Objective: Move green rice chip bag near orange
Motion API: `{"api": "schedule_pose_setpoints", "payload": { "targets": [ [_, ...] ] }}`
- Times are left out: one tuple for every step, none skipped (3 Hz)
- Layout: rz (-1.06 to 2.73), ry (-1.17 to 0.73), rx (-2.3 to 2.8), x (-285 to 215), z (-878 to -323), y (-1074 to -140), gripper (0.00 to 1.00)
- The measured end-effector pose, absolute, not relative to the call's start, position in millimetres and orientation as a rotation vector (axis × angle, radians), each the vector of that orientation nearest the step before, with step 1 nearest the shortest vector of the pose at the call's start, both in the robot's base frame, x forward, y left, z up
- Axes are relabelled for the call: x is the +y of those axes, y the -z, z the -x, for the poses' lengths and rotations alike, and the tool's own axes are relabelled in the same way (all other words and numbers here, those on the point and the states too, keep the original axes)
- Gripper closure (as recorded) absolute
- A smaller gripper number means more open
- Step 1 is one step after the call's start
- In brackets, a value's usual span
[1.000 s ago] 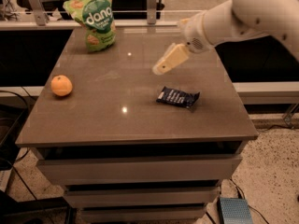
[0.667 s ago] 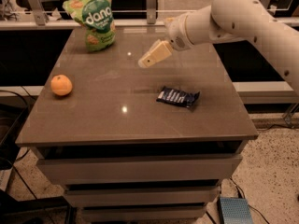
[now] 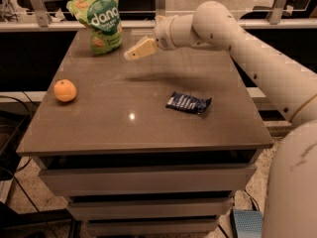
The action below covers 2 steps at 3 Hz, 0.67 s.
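Observation:
The green rice chip bag (image 3: 100,19) stands upright at the far left corner of the brown table (image 3: 148,128), its "dang" label facing me. The orange (image 3: 65,90) lies near the table's left edge, well in front of the bag. My gripper (image 3: 134,51) hangs above the table just right of the bag, a short gap away, its cream tip pointing left toward it. It holds nothing.
A small flat dark-blue wrapper (image 3: 188,102) lies right of the table's middle. My white arm (image 3: 247,48) reaches in from the right. A metal rail (image 3: 59,25) and glass run behind the table. Drawers sit below the tabletop.
My gripper has moved left and toward the back of the table, closing in on the green bag. The bag, orange and wrapper have not moved.

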<state>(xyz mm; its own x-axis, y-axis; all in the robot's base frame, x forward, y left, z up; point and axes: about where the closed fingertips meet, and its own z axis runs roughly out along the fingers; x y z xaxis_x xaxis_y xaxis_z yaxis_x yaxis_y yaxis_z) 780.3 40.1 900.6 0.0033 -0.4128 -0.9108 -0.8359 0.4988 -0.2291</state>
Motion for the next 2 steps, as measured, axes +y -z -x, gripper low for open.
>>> {"api": "schedule_pose_setpoints", "payload": {
  "targets": [
    [0.996, -0.503, 1.559, 58.3, -816.1, -907.9, 0.0],
    [0.996, -0.503, 1.559, 58.7, -816.1, -907.8, 0.0]
  ]
}}
